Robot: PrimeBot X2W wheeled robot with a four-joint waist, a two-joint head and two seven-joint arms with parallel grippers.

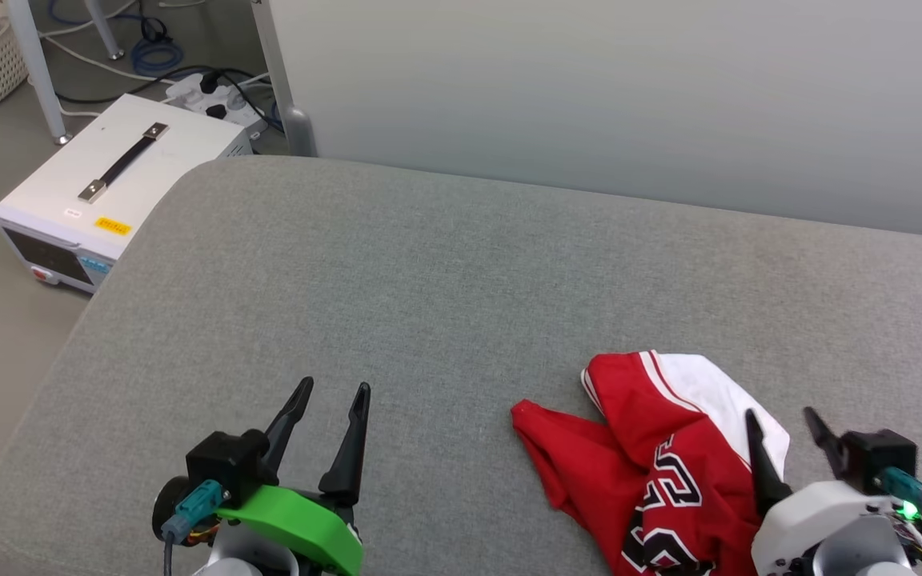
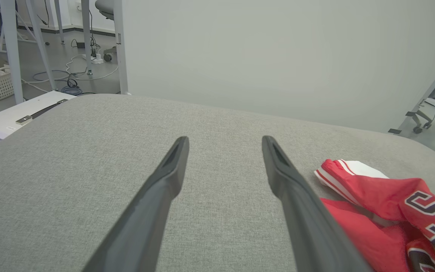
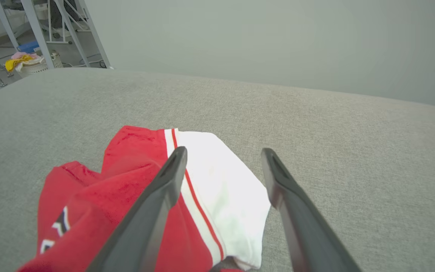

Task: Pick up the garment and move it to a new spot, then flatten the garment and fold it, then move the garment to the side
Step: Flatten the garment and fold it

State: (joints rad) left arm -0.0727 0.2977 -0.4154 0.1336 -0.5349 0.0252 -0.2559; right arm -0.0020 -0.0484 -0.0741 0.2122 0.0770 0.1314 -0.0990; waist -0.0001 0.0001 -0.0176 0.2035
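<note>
The garment (image 1: 653,448) lies in a crumpled heap on the grey cushioned surface (image 1: 429,272), on the robot's right side and close to the near edge. Its long axis runs roughly away from the robot. The white sleeve (image 1: 717,392) with its red and white trim is at the far end and points away from the robot, and the black lettering, folded and only partly readable, is at the near end. One red corner sticks out toward the left.

The right gripper (image 1: 779,413) is above the sleeve end with its jaws spread wide and nothing between them. In the right wrist view, one finger crosses the garment (image 3: 127,158) and the other is over bare fabric just beside the sleeve. The gripper is not touching the cloth.

The left gripper (image 1: 334,386) is well apart from the garment, over bare surface, jaws also wide and empty.
</note>
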